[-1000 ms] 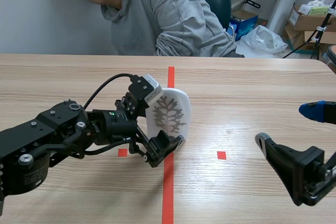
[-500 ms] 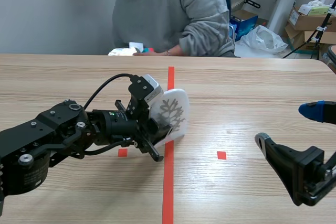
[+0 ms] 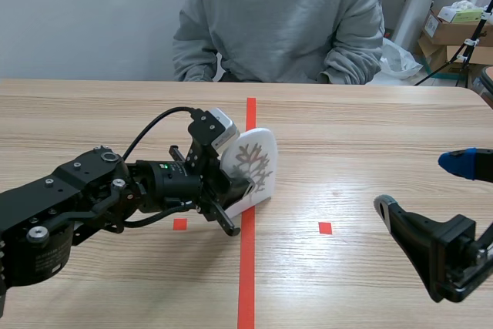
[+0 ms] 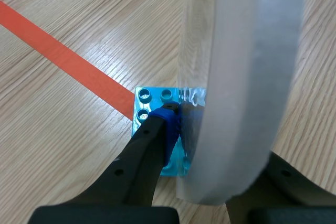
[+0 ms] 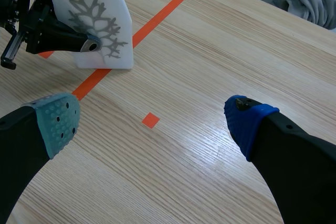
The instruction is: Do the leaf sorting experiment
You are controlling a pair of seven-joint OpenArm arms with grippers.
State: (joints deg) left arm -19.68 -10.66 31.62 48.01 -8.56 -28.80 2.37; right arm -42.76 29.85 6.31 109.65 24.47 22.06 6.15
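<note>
White leaf plaque (image 3: 250, 161), grey vein pattern: clamped edge-on between the left jaws, slightly tilted, at the orange-red tape line mid-table. Small blue studded block (image 4: 157, 98) at its foot, touching one pad. Right jaws: spread wide, holding nothing, raised above the table's right side, well apart from the plaque. Wood-grain table (image 3: 370, 129). Beyond it, seated person in grey hoodie (image 3: 281, 21); cardboard boxes (image 3: 454, 28) at the room's far right.
</note>
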